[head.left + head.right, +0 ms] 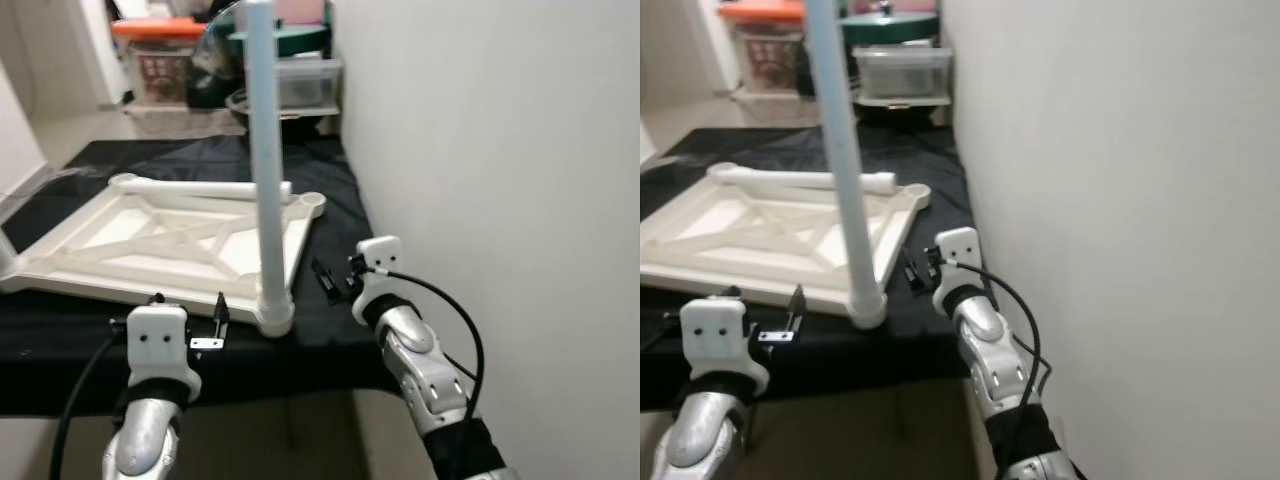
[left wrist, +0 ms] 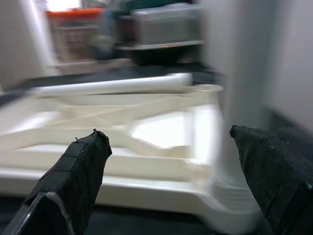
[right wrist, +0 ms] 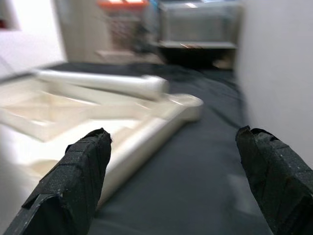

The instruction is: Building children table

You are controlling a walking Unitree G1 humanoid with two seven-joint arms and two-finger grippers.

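Fingers of coarse black grip-tape stand wide apart on both arms, holding nothing: left end effector (image 1: 190, 322) at seven o'clock, right end effector (image 1: 325, 278) at five o'clock, each at the near edge of the surface (image 1: 330, 320) draped in wrinkled black cloth. Between them a smooth white round leg (image 1: 264, 150) rises upright from the near corner socket of the upturned, cross-braced cream plastic tabletop (image 1: 150, 245). Another tubular leg (image 1: 200, 187) lies across its far edge. Toward twelve o'clock, translucent storage boxes (image 1: 300, 80).

**Table top upside down, two legs fitted**

The white table top (image 1: 150, 240) lies underside up, its cross ribs showing. A white leg (image 1: 266, 170) stands upright in each near corner socket. Another leg (image 1: 200, 187) lies across the far edge.
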